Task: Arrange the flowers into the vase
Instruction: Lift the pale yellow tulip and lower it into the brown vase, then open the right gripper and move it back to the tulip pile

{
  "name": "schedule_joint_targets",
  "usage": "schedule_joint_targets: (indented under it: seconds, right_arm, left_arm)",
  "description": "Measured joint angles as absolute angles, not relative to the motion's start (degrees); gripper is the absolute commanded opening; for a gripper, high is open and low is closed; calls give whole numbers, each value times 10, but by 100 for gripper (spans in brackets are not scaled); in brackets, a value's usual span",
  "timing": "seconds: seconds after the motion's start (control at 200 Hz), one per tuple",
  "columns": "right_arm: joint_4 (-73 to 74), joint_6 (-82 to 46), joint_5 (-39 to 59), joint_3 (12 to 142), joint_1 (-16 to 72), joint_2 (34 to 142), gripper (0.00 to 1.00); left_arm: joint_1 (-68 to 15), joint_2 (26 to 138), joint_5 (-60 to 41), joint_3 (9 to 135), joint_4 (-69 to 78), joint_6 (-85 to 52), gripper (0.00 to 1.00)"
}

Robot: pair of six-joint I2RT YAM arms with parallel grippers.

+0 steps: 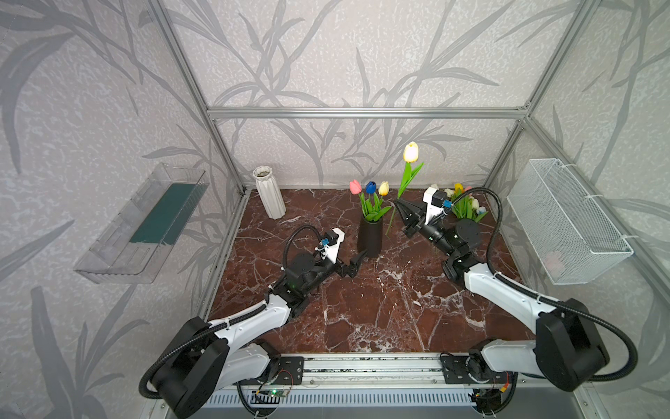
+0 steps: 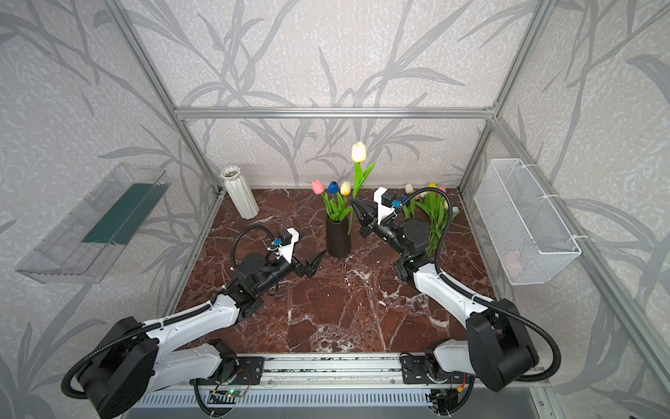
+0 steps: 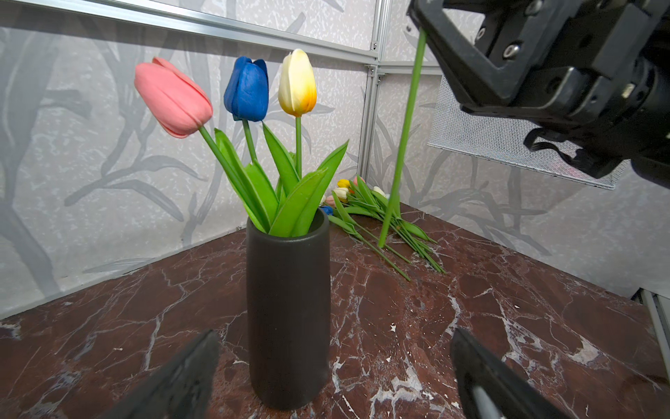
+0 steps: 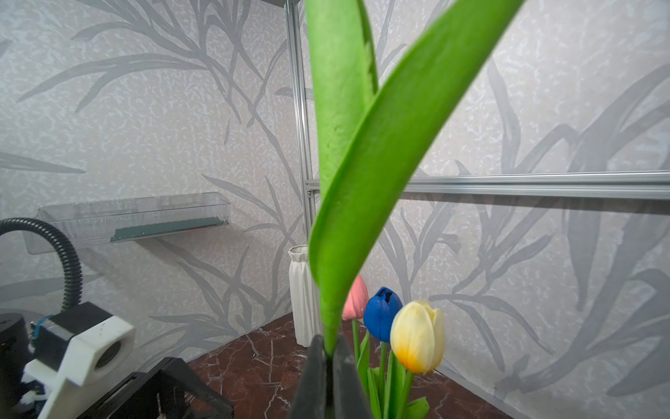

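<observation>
held tulip: in the right wrist view its cream head is cut off, only leaves show. loose tulips at the worktop's far right corner lie partly behind the right arm; no count possible. whether the held stem's lower end touches the worktop cannot be told. right gripper raised, clenched on that stem below the leaves, just beside the black vase. the vase stands mid-worktop and holds three tulips. left gripper well above the worktop, aimed at the vase's upper part, jaws spread wide, empty.
</observation>
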State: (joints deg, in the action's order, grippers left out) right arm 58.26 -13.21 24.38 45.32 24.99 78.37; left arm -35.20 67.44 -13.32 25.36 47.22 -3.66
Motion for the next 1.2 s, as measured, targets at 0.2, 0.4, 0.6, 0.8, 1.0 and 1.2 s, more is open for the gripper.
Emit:
schedule_joint_targets:
  seconds: [0.2,0.4,0.6,0.8,1.0,1.2]
  right_arm:
    - [619,-137,236,516,253,859,0]
    - [631,-123,225,552,253,905,0]
    - [631,-107,217,554,253,928,0]
    - [628,-96,222,554,253,933,0]
    - [625,-88,234,528,254,928,0]
    - [597,-79,244,507,255,907,8]
  left_arm:
    - [-352,676,-129,254,472,-35,100]
    - [-352,676,-123,254,469,-34,99]
    - [-352,678,-118,254,467,-29,100]
    - [-352,692,-118,255,463,-26,99]
    - [-352,707,-119,264,463,-25,100]
    - [-352,722,-121,265,467,-31,99]
